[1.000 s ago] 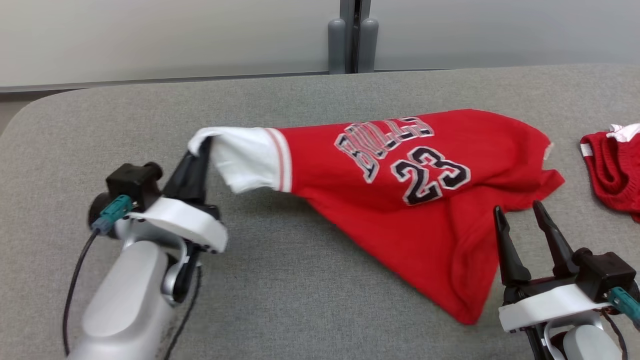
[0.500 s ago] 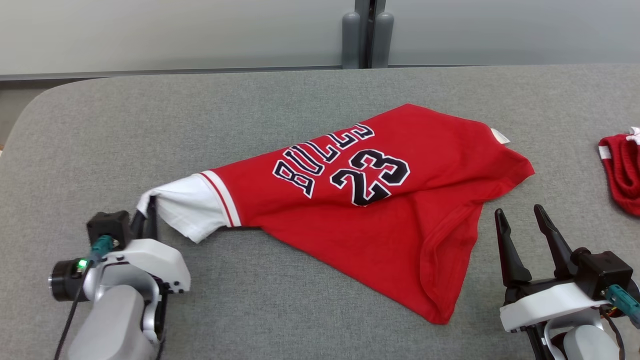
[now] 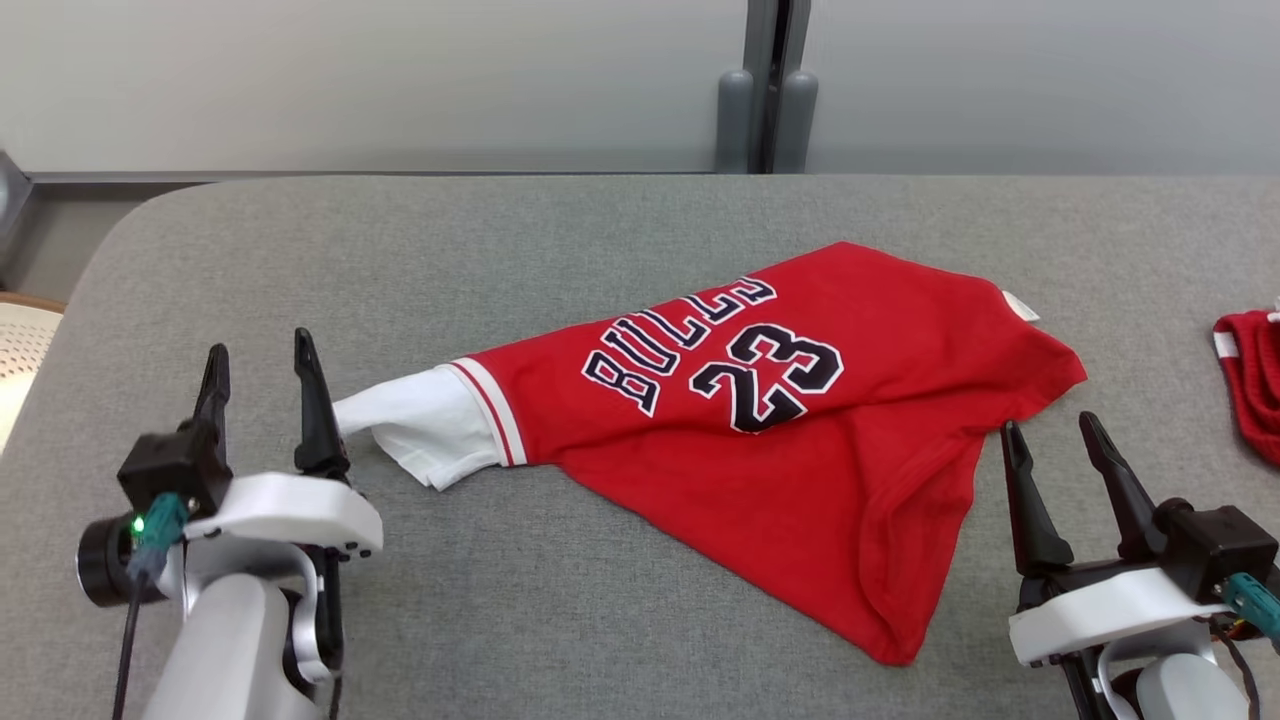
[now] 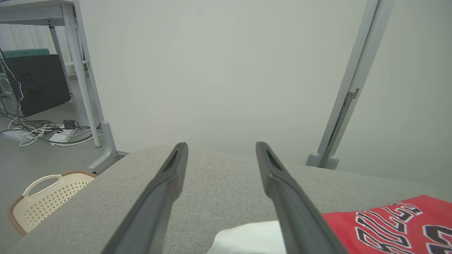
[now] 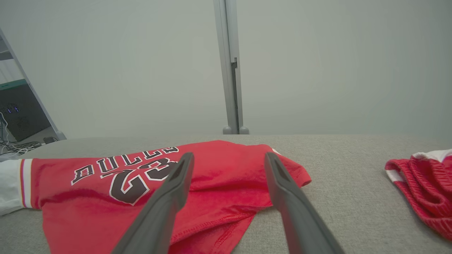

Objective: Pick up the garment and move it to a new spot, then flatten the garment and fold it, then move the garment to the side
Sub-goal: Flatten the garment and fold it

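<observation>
The garment (image 3: 800,440) is a red jersey with "BULLS 23" lettering and a white sleeve (image 3: 410,425). It lies crumpled on the grey table (image 3: 500,250), its lower part folded over. My left gripper (image 3: 258,355) stands open just left of the white sleeve, holding nothing; in the left wrist view the sleeve (image 4: 247,240) lies by the right finger (image 4: 282,190). My right gripper (image 3: 1050,435) is open at the jersey's right edge, empty. The right wrist view shows the jersey (image 5: 106,197) behind and under the open fingers (image 5: 166,204).
A second red and white garment (image 3: 1250,375) lies at the table's right edge, also the red heap (image 5: 423,183) in the right wrist view. A cream perforated basket (image 4: 42,197) sits on the floor off the table's left end. A grey partition post (image 3: 770,90) rises behind.
My left gripper dragged the sleeve left and down to the table, then opened and let it go. The camera shifted. The right gripper stayed put.
</observation>
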